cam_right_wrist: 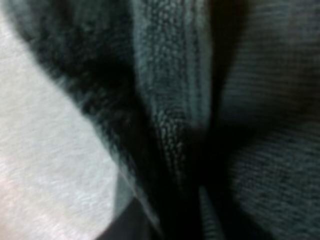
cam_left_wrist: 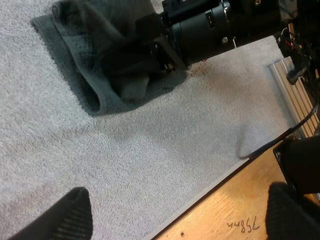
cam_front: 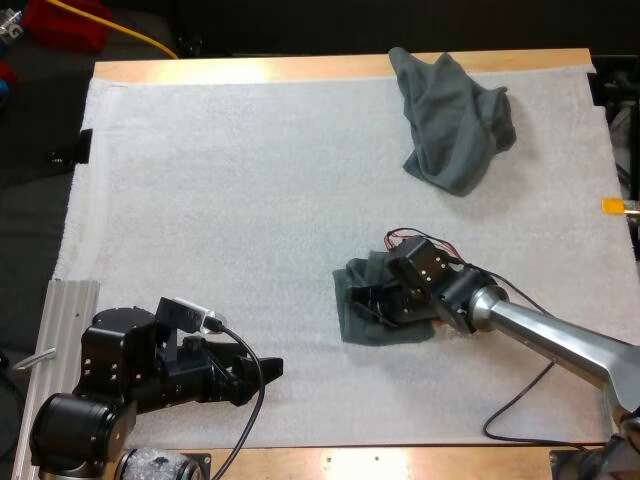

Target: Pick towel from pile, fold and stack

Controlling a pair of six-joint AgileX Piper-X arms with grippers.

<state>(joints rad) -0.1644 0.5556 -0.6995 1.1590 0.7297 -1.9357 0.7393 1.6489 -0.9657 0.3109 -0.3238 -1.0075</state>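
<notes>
Risk first: the towel (cam_front: 352, 322) is bunched around my right claw (cam_front: 380, 302), not lying flat, so a pull from here would likely drag the whole piece across the white mat (cam_front: 220, 200) instead of laying a clean fold. Nothing pins its opposite edge. Second risk: cloth snagging on the claw when it backs off, which would lift a layer and undo the fold. Third: the layers look uneven, with a thick ridge of fabric right up against the right wrist camera, so a grab could take one layer or two; I can't judge which. Right claw state: can't tell, it's buried in cloth. It is in contact with the towel, that much is clear. Left claw (cam_front: 262, 374): spread wide, fingers (cam_left_wrist: 75, 215) well apart, holding nothing, hovering over the mat by the near edge of the table (cam_front: 300, 68), toward the near left corner and well apart from the towel. The worked towel sits right of the table's middle, nearer the near edge than the far one. The crumpled towel (cam_front: 455, 125) is at the far right corner, with neither claw near it.
</notes>
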